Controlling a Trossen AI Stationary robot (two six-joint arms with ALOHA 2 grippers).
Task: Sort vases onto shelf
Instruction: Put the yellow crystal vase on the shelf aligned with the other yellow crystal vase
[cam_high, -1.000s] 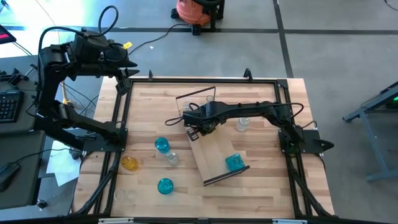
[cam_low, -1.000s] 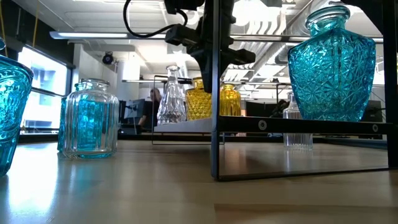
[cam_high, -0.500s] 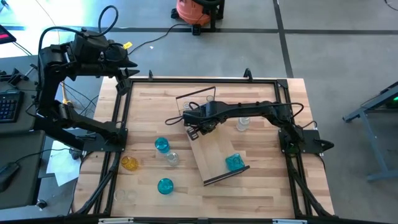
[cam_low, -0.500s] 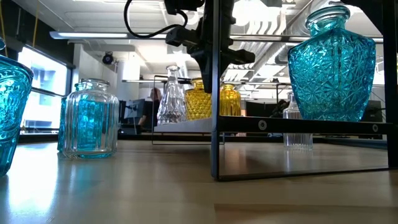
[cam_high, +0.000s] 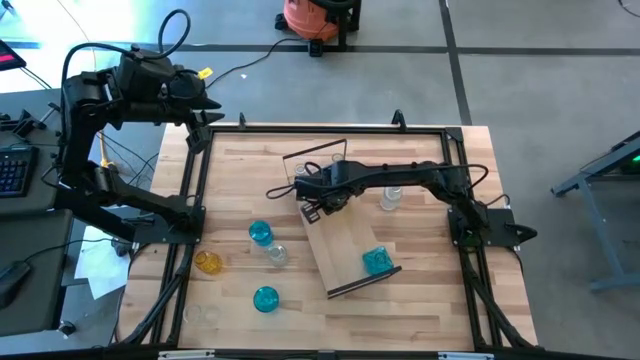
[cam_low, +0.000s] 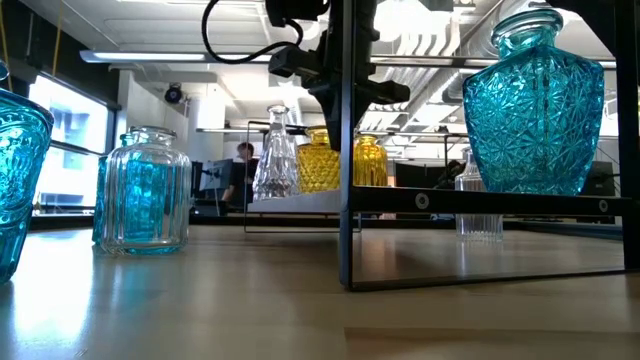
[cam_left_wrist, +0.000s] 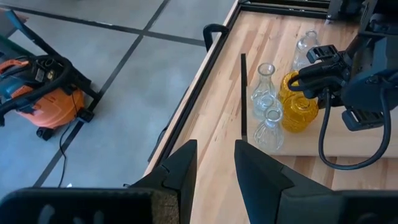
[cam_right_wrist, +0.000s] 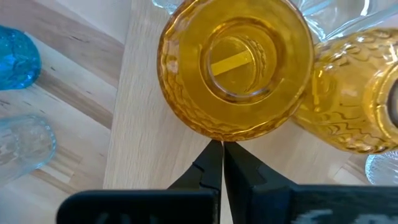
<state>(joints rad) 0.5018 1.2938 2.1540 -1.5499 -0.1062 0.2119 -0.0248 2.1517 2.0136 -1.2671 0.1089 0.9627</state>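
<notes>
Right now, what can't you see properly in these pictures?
- High view: the yellow vases on the shelf are hidden under the right arm.
- Low view: the blue vase is cut off by the picture's edge.
- High view: the clear vases at the table's corner are too faint to count.

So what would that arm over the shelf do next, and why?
Probably lift away and head for a vase still on the table. The right gripper is shut and empty right beside a yellow vase standing on the shelf, while the blue vase still waits off it.
</notes>
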